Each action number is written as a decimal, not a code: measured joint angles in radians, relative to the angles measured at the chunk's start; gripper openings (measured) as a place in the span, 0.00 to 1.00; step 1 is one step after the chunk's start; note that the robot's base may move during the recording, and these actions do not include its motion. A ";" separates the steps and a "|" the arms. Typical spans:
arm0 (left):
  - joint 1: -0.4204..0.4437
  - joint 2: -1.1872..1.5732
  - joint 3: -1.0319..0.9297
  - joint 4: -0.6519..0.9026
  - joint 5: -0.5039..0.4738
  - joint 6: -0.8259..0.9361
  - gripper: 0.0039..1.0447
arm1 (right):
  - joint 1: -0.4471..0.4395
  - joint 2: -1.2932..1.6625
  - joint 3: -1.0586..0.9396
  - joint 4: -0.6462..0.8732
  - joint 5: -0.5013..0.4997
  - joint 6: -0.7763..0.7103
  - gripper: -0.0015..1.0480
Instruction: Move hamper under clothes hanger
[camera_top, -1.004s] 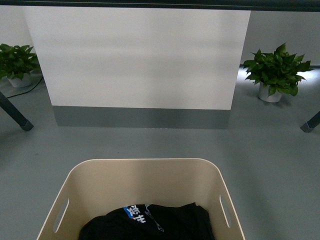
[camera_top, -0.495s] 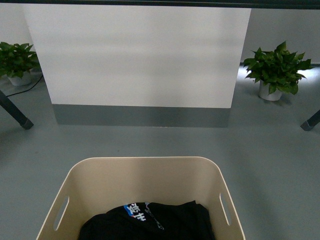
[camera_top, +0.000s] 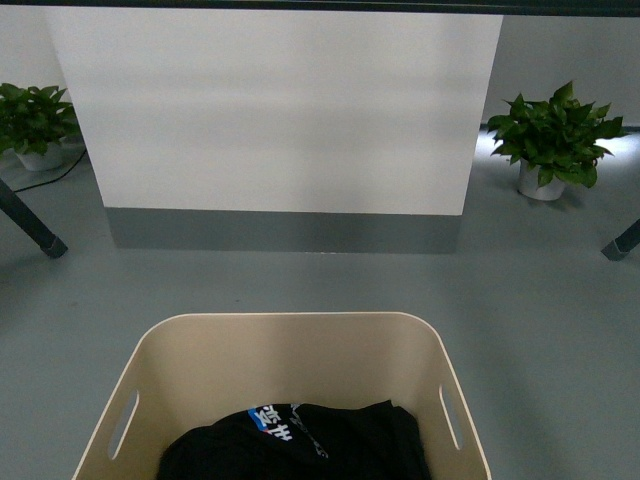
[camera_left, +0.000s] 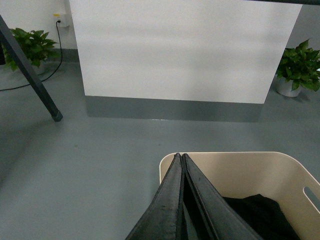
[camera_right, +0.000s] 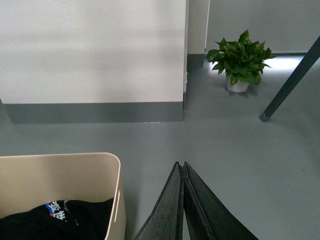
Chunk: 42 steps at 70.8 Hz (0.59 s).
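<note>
Both grippers have their jaws pressed together and they hold nothing. In its wrist view the left gripper (camera_left: 181, 159) points with its tips at the rim of the hamper (camera_top: 290, 325), at a corner. The right gripper (camera_right: 181, 166) is just beside the hamper's other short end, over the grey floor (camera_top: 540, 330). A black garment (camera_top: 300, 445) with a blue and white print lies inside the hamper. The hamper stands on the floor between the slanted dark legs of the clothes hanger (camera_top: 30, 228), with the top bar overhead. A white wall panel (camera_top: 280, 110) and two potted plants (camera_top: 552, 135) are behind.
</note>
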 joint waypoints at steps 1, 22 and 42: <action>0.000 0.000 0.000 0.000 0.000 0.000 0.03 | 0.000 -0.006 0.000 0.000 0.000 0.000 0.02; 0.000 -0.001 0.000 -0.002 -0.001 0.000 0.03 | 0.000 -0.013 0.000 -0.005 0.000 0.000 0.02; 0.000 -0.002 0.000 -0.002 0.000 0.000 0.38 | 0.000 -0.013 0.000 -0.005 0.000 -0.001 0.44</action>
